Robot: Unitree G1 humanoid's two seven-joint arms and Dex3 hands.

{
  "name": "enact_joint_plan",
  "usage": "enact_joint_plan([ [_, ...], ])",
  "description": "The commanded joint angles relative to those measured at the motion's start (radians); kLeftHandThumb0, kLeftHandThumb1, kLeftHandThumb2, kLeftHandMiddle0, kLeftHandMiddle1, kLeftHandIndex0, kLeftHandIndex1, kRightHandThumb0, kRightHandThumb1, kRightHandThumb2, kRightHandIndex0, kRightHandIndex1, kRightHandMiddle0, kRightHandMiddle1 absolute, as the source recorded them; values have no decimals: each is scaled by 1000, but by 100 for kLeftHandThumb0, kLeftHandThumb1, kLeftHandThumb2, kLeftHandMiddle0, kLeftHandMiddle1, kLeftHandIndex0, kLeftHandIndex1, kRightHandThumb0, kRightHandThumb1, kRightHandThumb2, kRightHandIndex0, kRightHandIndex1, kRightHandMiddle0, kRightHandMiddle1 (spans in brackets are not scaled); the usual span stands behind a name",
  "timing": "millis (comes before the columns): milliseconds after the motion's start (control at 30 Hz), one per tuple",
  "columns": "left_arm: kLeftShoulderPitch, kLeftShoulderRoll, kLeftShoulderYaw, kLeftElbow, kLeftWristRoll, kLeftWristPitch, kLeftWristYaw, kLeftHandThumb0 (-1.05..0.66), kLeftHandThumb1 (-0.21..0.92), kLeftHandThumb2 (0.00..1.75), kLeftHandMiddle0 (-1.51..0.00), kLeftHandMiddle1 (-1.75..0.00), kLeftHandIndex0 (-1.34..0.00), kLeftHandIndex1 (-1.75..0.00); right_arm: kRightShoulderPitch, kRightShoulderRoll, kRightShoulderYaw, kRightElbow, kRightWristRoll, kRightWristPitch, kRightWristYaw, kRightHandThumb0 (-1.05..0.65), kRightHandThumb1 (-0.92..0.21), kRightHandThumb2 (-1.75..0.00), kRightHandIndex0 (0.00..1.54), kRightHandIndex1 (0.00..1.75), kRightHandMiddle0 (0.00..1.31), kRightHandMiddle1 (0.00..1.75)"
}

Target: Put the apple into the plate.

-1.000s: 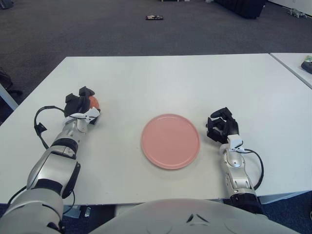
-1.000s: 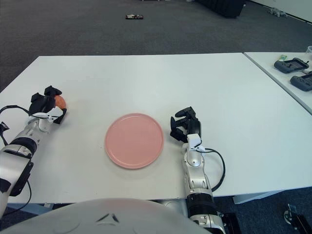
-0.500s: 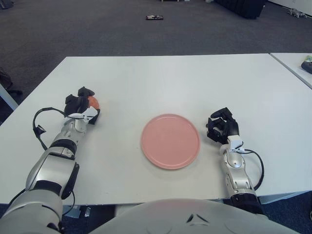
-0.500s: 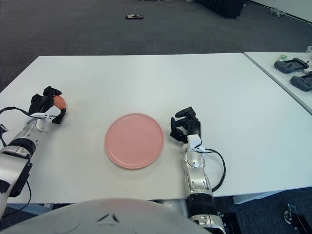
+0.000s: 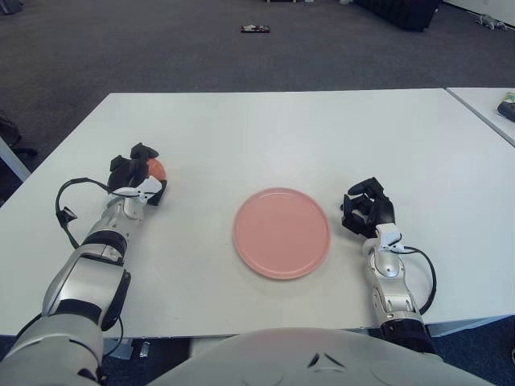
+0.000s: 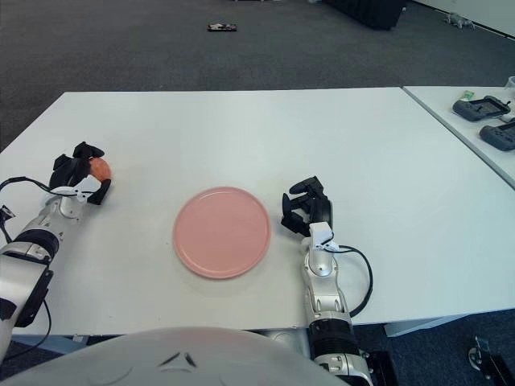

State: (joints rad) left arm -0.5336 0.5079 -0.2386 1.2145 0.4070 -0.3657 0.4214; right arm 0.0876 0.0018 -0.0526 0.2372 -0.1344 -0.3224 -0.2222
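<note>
A reddish-orange apple [image 5: 155, 168] sits at the left side of the white table [image 5: 273, 129], mostly covered by my left hand [image 5: 137, 173], whose black fingers are curled around it. The pink plate [image 5: 282, 232] lies flat near the table's front middle, well to the right of the apple, with nothing on it. My right hand [image 5: 366, 211] shows just to the right of the plate with its fingers curled and nothing in them. In the right eye view the apple [image 6: 100, 167] peeks out beside the left hand [image 6: 79, 174].
A second white table [image 6: 475, 129] at the right carries dark controller-like devices [image 6: 481, 107]. Dark carpet lies beyond the table, with a small object [image 5: 254, 30] on the floor far back. A black cable [image 5: 68, 201] loops by the left forearm.
The left hand with the apple has shifted only slightly on the spot. The right hand and plate have not moved.
</note>
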Motion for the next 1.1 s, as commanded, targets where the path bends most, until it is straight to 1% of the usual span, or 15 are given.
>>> enact_joint_plan([
  [0, 40, -28, -20, -1, 18, -23, -36, -54, 14, 154, -136, -175, -76, -175, -4, -5, -11, 2, 3, 18, -4, -41, -55, -104, 66, 144, 43, 175],
  [133, 40, -13, -35, -33, 43, -54, -2, -54, 14, 154, -136, -175, -76, -175, -4, -5, -11, 2, 4, 17, -4, -41, -55, -103, 65, 144, 43, 175],
  [267, 42, -2, -48, -62, 68, -65, 26, -53, 16, 152, -138, -175, -74, -175, -4, -5, -11, 2, 3, 15, -4, -41, -55, -103, 65, 145, 43, 175],
  [533, 55, 25, -68, -133, 115, -111, 70, -50, 23, 143, -139, -175, -68, -175, -5, -4, -10, 1, 2, 21, -6, -40, -57, -100, 65, 144, 41, 175],
  [700, 80, 34, -48, -230, 109, -152, 63, -50, 25, 140, -138, -175, -66, -175, -4, -5, -10, -3, 2, 31, -3, -40, -58, -100, 65, 143, 40, 175],
  [867, 102, 37, -27, -294, 103, -161, 48, -49, 25, 139, -137, -175, -66, -175, -4, -5, -9, -6, -1, 38, -5, -40, -58, -100, 66, 143, 41, 175],
  [933, 117, 35, -12, -335, 84, -170, 23, -50, 24, 141, -138, -175, -67, -175, -4, -5, -9, -6, -4, 39, -8, -40, -57, -100, 66, 143, 41, 175],
  [1000, 151, 32, 10, -426, 56, -165, -17, -51, 21, 145, -138, -175, -69, -175, -4, -5, -9, -5, -6, 38, -9, -40, -57, -101, 66, 144, 41, 175],
  [1067, 199, 24, 28, -566, 37, -142, -53, -52, 19, 148, -137, -175, -71, -175, -5, -6, -8, -2, -6, 34, -10, -40, -57, -101, 66, 144, 41, 175],
])
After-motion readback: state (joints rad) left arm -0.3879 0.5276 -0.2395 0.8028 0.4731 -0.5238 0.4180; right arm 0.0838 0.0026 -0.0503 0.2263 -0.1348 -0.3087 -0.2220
